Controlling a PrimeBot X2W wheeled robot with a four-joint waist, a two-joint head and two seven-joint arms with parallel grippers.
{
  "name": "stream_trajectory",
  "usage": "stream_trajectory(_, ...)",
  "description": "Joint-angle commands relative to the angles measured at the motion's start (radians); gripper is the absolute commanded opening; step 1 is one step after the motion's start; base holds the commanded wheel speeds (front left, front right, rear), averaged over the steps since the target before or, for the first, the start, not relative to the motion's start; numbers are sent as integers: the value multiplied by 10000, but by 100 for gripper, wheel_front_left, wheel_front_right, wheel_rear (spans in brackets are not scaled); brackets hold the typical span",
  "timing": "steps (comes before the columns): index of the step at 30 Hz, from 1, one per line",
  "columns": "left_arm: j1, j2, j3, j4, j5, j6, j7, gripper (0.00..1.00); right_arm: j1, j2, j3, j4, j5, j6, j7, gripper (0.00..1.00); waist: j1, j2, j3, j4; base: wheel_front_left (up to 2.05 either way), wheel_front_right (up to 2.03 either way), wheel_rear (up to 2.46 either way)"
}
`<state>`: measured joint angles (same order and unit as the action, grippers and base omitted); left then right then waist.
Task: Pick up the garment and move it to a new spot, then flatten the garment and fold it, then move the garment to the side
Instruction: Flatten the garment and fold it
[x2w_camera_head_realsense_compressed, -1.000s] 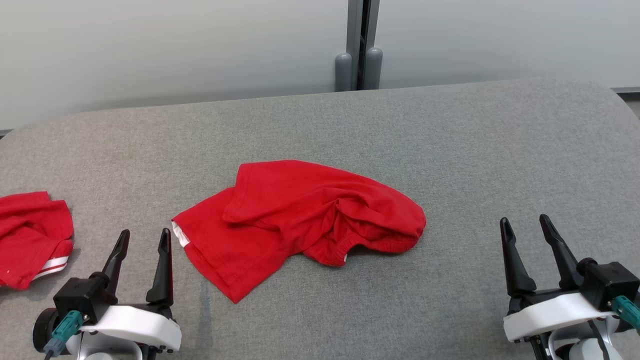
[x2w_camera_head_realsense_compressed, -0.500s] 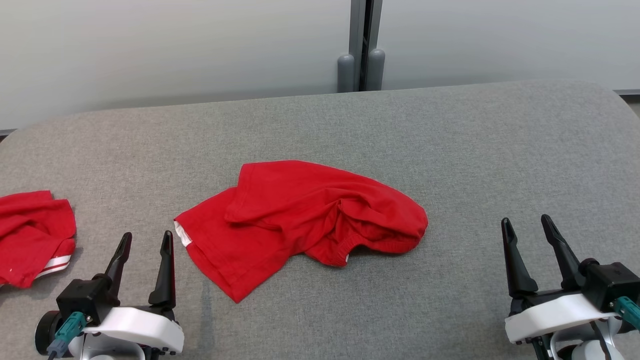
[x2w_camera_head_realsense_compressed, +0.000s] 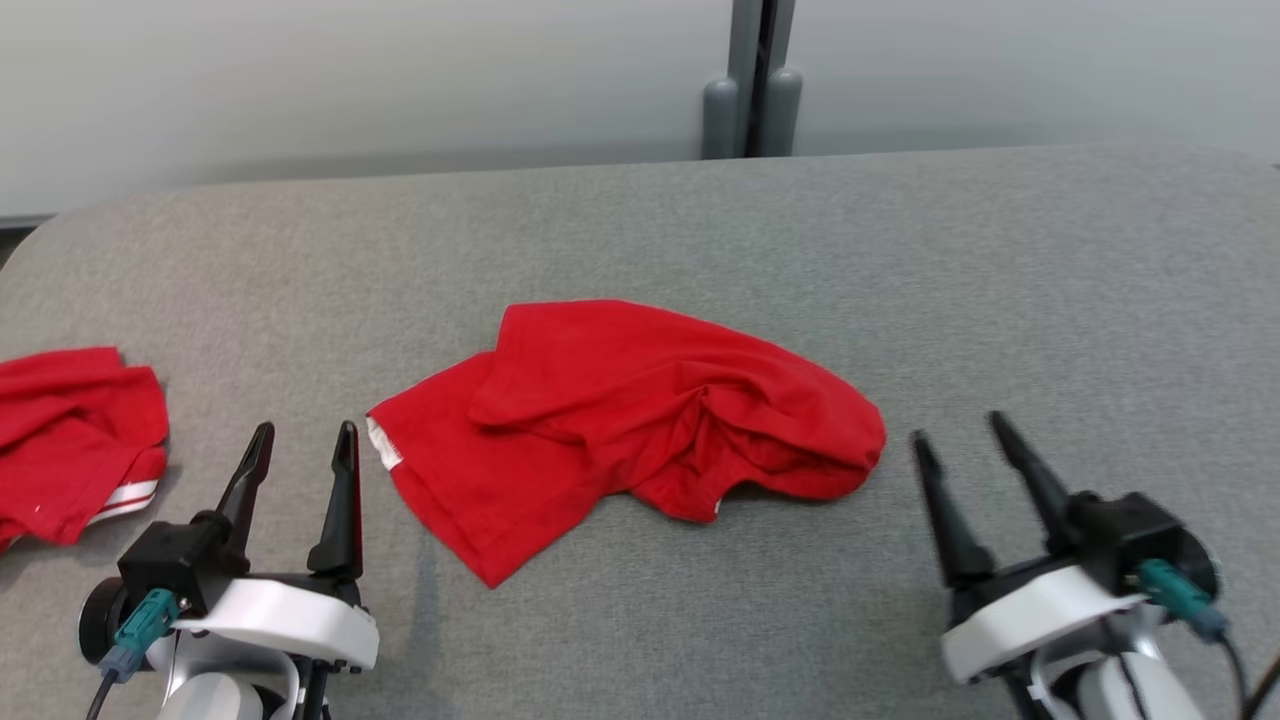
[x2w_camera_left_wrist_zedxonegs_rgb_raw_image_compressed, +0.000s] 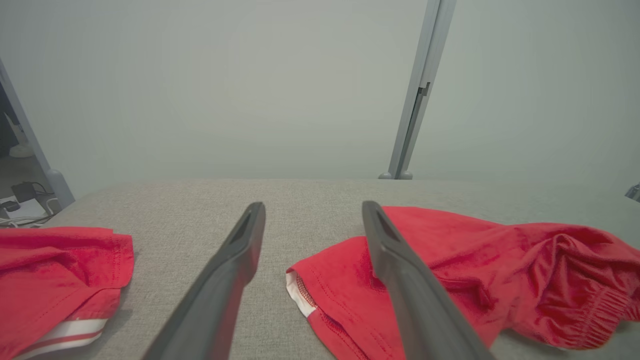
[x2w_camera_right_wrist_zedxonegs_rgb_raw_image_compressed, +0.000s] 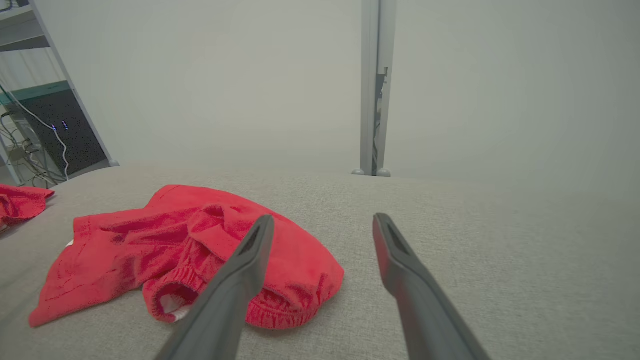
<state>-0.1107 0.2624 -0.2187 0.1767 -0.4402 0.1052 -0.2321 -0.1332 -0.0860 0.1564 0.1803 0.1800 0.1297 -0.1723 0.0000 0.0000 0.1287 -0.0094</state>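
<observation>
Here, crumpled red garment (x2w_camera_head_realsense_compressed: 620, 400), woven grey surface (x2w_camera_head_realsense_compressed: 1000, 280)

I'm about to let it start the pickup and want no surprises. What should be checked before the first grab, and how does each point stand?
1. The left gripper is open and empty: ok.
2. The right gripper is open and empty: ok.
3. The garment is free to lift, with neither gripper touching it: ok.
4. The garment lies flat: not ok, it is crumpled and folded over itself.
5. The second garment lies apart from it: ok, bare table shows between them.
6. There is room for a new spot: ok, the table is bare to the right of the garment.
</observation>
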Motion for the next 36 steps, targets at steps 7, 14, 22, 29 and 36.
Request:
stream_trajectory(7, -575, -135, -103, 61, 58, -96, -112, 100, -431, -423, 2151, 603, 423, 18, 658, 100, 0, 0, 669, 756, 0, 0, 0)
stream_trajectory(14, -925, -327, -11, 261, 0, -188, -236, 100, -1306, -817, 3717, 1446, 805, 18, 733, 100, 0, 0, 1145, 1097, 0, 0, 0)
stream_trajectory(22, -1175, -383, 68, 411, 79, -269, -296, 100, -2540, -1130, 4861, 2478, 1150, 19, 718, 0, 0, 0, 1425, 1237, 0, 0, 0)
stream_trajectory(29, -1250, -422, 198, 509, 107, -302, -312, 100, -2971, -1482, 5689, 1727, 1870, 20, 486, 0, 0, 0, 1380, 993, 0, 0, 0)
stream_trajectory(36, -1145, -314, 337, 481, 113, -289, -321, 100, -3328, -1966, 6149, -112, 2375, 20, 630, 0, 0, 0, 1246, 614, 0, 0, 0)
